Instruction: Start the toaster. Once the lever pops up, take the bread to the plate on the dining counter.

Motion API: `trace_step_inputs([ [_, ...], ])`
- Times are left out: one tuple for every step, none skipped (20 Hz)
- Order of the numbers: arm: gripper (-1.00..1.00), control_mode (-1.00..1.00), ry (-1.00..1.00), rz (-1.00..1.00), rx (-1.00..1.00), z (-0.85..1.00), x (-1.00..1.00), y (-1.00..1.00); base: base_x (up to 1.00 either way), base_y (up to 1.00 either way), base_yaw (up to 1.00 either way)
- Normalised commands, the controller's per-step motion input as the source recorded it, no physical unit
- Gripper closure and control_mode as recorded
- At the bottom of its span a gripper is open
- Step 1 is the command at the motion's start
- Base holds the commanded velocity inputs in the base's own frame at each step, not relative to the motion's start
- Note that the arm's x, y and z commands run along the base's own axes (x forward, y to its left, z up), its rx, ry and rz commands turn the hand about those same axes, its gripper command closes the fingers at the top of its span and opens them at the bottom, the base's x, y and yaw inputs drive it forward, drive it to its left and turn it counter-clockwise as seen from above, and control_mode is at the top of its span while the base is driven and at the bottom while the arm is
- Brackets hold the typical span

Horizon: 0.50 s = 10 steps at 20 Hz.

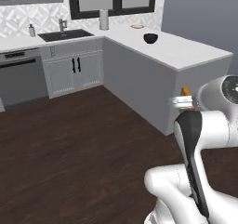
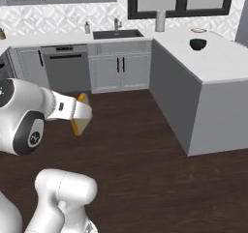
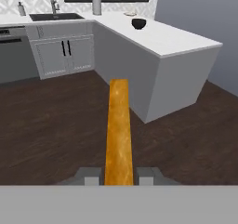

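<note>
Two-finger gripper point(image 3: 119, 175) pressed together on the flat slice of light tan bread with golden-brown crust point(image 3: 119, 130), seen edge-on as a tall narrow strip at bottom centre of the hand view, one grey finger at each side of it. In the right base view, same slice point(image 2: 80, 115) held at middle left of the frame, above the dark wooden floor point(image 2: 145, 150), well apart from any counter. Long white marble-look dining counter over a grey base point(image 1: 186, 51) at upper right of the left base view. On it, near the top of the frame, a dark blue-black bowl point(image 1: 150, 38); inside not visible. Behind the bowl, small round plate with reddish-brown rim point(image 1: 137, 26), too small to tell if anything lies on it. Black sink point(image 1: 65, 35) at upper left, set in the back counter.
</note>
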Motion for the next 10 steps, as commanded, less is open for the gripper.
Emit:
trace_step_inputs([
  [1.00,1.00,0.00,0.00,0.00,0.00,0.00,0.00,1.00,-0.27,0.04],
  [1.00,1.00,0.00,0.00,0.00,0.00,0.00,0.00,1.00,-0.36,0.01],
  [1.00,1.00,0.00,0.00,0.00,0.00,0.00,0.00,1.00,-0.47,0.00],
  [1.00,1.00,0.00,0.00,0.00,0.00,0.00,0.00,1.00,-0.54,0.00],
  [1.00,1.00,0.00,0.00,0.00,0.00,0.00,0.00,1.00,-0.69,0.00],
  [1.00,1.00,0.00,0.00,0.00,0.00,0.00,0.00,1.00,-0.80,0.00],
  [1.00,1.00,0.00,0.00,0.00,0.00,0.00,0.00,1.00,-0.94,0.00],
  [1.00,1.00,0.00,0.00,0.00,0.00,0.00,0.00,1.00,-1.00,0.00],
  [1.00,1.00,0.00,0.00,0.00,0.00,0.00,0.00,1.00,-1.00,0.00],
  [1.00,1.00,0.00,0.00,0.00,0.00,0.00,0.00,1.00,-1.00,0.00],
])
